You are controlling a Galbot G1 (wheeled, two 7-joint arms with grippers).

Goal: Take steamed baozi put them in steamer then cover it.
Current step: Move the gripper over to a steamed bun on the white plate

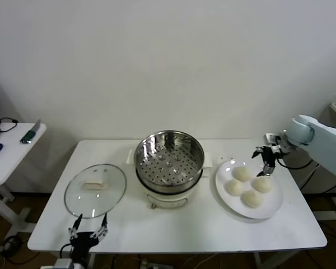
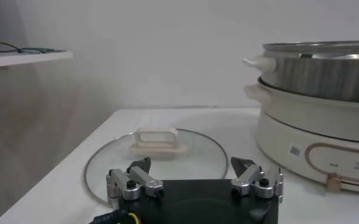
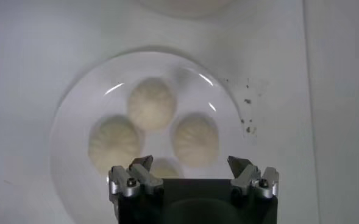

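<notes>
The right hand (image 1: 267,163) hangs wide open, empty, just above the plated baozi (image 1: 248,186) — left hand (image 1: 88,228) likewise wide.

Cream-white baozi (image 1: 248,185), white plate (image 1: 274,208), perforated silver steamer (image 1: 169,160).

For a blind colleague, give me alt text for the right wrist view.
Open right gripper hangs above a white plate holding four steamed baozi, one partly hidden behind the gripper. The plate sits on a white table.
</notes>
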